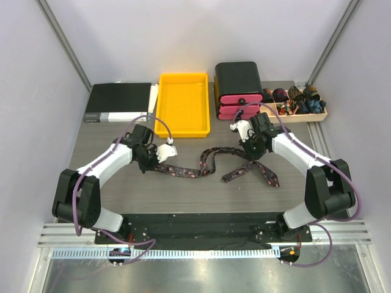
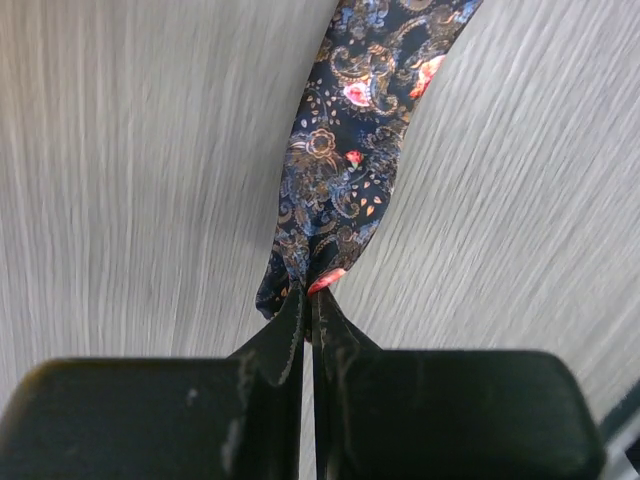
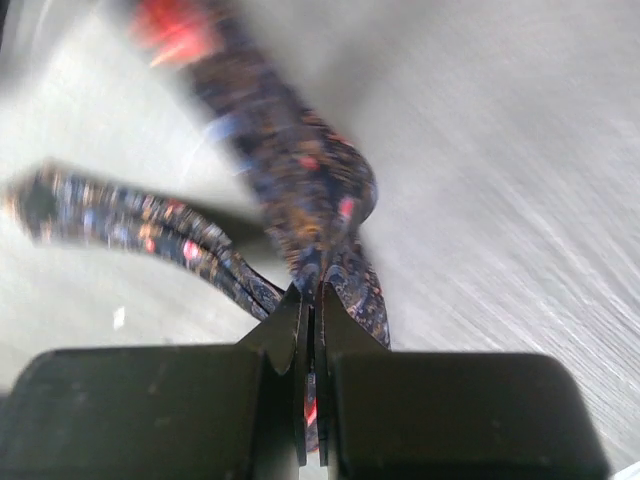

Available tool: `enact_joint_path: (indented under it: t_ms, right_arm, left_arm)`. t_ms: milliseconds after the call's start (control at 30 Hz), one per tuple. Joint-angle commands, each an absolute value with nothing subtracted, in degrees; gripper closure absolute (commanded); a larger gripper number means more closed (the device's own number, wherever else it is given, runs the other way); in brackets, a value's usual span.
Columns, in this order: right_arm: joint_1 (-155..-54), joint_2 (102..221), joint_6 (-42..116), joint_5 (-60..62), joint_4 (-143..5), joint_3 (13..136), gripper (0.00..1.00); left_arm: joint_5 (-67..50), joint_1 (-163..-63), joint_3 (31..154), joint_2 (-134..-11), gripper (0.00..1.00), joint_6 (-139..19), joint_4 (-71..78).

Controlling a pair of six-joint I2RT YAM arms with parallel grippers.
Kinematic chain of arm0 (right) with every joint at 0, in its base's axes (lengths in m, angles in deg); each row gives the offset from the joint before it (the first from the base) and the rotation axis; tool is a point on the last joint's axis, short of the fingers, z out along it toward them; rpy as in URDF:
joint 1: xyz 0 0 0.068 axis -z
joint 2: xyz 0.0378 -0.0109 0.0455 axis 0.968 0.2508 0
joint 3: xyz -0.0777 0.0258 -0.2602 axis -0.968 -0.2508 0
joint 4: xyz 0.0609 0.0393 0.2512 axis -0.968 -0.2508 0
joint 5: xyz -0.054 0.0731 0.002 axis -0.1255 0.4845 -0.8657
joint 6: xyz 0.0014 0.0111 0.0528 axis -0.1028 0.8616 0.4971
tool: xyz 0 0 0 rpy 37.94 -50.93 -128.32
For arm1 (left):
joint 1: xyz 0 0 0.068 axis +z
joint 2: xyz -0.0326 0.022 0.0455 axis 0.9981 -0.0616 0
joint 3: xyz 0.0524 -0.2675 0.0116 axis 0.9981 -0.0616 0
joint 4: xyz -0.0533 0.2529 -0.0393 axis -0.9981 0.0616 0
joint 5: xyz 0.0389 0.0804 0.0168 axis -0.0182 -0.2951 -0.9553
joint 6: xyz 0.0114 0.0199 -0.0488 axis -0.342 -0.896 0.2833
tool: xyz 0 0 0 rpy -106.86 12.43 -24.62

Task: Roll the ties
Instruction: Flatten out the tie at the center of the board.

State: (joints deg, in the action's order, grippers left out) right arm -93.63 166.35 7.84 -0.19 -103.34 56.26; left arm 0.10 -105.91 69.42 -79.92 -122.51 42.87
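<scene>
Top cam looked down from behind. Wrist cams sat close behind left claw point(image 2: 308, 296) and right claw point(image 3: 312, 290); all shared tie point(image 1: 183, 173).

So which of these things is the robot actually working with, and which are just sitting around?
In the job: patterned tie, lying across the table; left gripper and right gripper, both pinching it.

Lying about: yellow tray; black drawer box; black-and-white case; wooden tray of rolled fabric bundles, possibly finished ties.
</scene>
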Motion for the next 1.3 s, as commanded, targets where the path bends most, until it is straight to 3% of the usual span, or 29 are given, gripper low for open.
enact_joint_path:
  t_ms: [0,200,500,900,967,1067,1133,1167,1200,1267]
  right_arm:
    - [-93.67,165.73,-10.52,8.94,-115.64,58.57,0.99]
    - [-91.39,168.02,-24.09,6.67,-126.03,60.95,0.99]
    - [-85.76,167.22,-37.81,7.8,-135.7,60.95,0.99]
    - [-84.79,190.51,-35.01,11.58,-134.56,75.0,0.98]
    - [-84.7,191.75,-34.04,12.02,-133.95,76.49,0.98]
    - [-84.88,192.37,-33.07,12.29,-133.51,76.59,0.95]
    - [-84.88,192.54,-32.55,12.03,-132.98,76.33,0.94]
    - [-84.97,192.54,-32.28,11.85,-132.8,76.06,0.93]
    - [-84.79,192.46,-32.19,11.5,-132.11,75.8,0.93]
    - [-84.97,192.37,-31.58,11.23,-131.31,75.19,0.93]
  left_arm:
    - [5.07,-101.95,76.01,-80.89,1.0,-121.63,53.49]
    - [11.84,-92.38,88.58,-88.98,1.0,-119.25,66.68]
    - [14.31,-87.53,92.81,-90.29,1.0,-116.54,77.59]
    - [12.29,-81.11,101.16,-107.08,1.0,-95.53,74.87]
    - [12.55,-81.02,101.25,-107.7,0.91,-93.86,73.04]
    - [13.08,-80.5,100.03,-104.91,0.58,-96.21,70.92]
    - [15.09,-79.97,98.44,-102.27,0.5,-102.85,69.07]
    - [15.1,-79.97,97.56,-99.21,0.26,-105.34,68.55]
    - [15.1,-79.97,96.51,-97.26,0.12,-108.15,66.89]
    - [15.36,-79.97,92.65,-93.92,0.01,-115.77,64.77]
